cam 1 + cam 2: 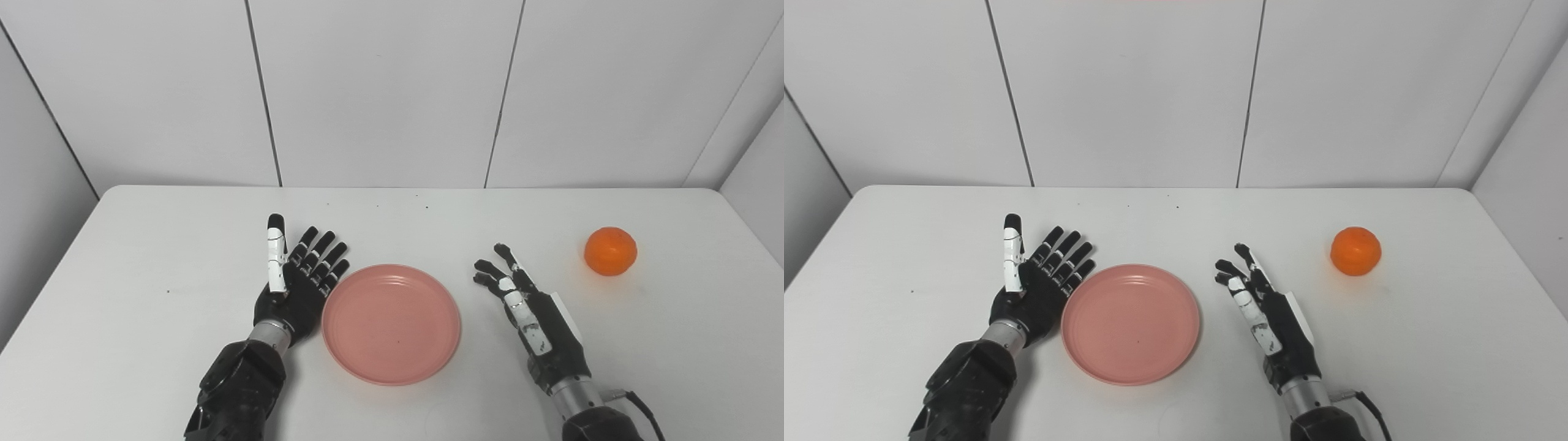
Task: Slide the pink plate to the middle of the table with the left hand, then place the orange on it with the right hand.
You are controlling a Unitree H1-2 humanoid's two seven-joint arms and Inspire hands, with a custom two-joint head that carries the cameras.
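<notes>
Beside the pink plate (pixel 391 323), left hand (pixel 296 286) and right hand (pixel 531 309) spread empty; orange (pixel 1355 250) sits apart.

A: Where's the pink plate (pixel 392 323)?

B: On the white counter (pixel 153 257), near the middle and toward the front edge, lying flat with nothing on it.

A: And the left hand (pixel 298 283)?

B: Just beside the plate's left rim, palm facing the plate, fingers (pixel 323 256) apart and stretched toward its far-left edge, thumb pointing up. I can't tell whether it touches the rim. It holds nothing.

A: The right hand (pixel 531 312)?

B: To the right of the plate, apart from it, holding nothing, fingers loosely spread and slightly curled.

A: The orange (pixel 610 251)?

B: Farther right and back on the counter, well apart from the right hand and the plate.
</notes>
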